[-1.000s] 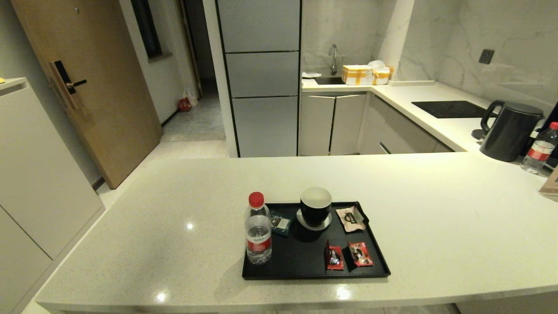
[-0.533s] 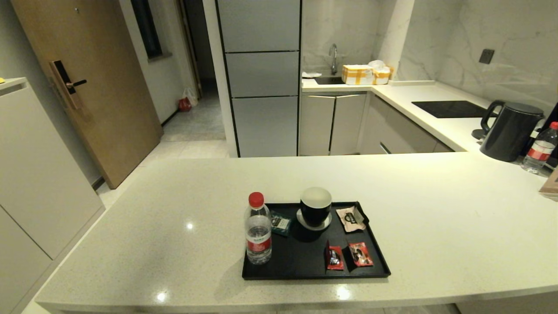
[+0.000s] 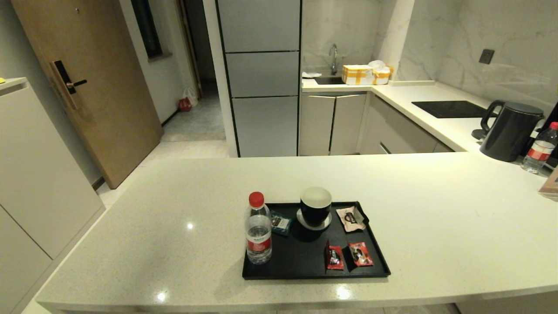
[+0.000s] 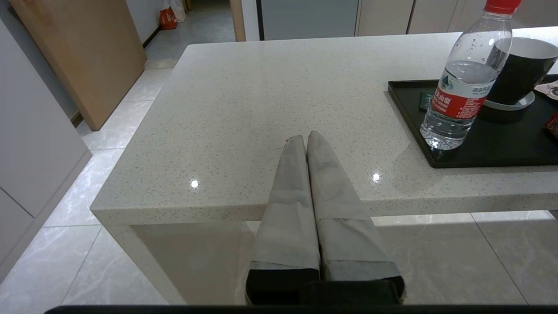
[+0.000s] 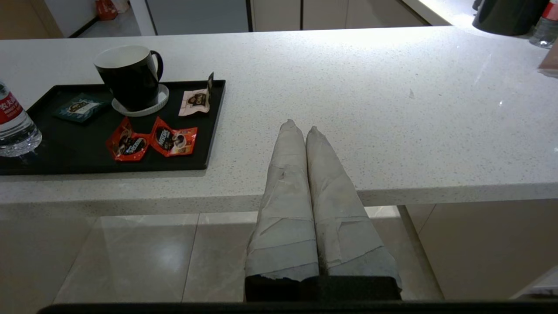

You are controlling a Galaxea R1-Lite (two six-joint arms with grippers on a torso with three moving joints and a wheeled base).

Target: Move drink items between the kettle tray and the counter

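A black tray (image 3: 305, 261) lies on the speckled counter (image 3: 436, 226) near its front edge. The clear water bottle (image 3: 258, 231) with red cap stands upright on the tray's left end; the left wrist view shows the bottle (image 4: 463, 83) too. The pale beige sachet (image 3: 351, 218) lies at the tray's far right corner, also seen as the sachet (image 5: 195, 101) in the right wrist view. My left gripper (image 4: 304, 138) is shut and empty, raised above the counter's front edge, left of the tray. My right gripper (image 5: 301, 128) is shut and empty, right of the tray.
On the tray stand a black cup (image 3: 315, 207) on a white coaster, two red sachets (image 3: 348, 255) and a dark teal sachet (image 3: 280, 223). A black kettle (image 3: 510, 131) and a second bottle (image 3: 539, 148) are far right. A black hob (image 3: 449, 109) lies behind.
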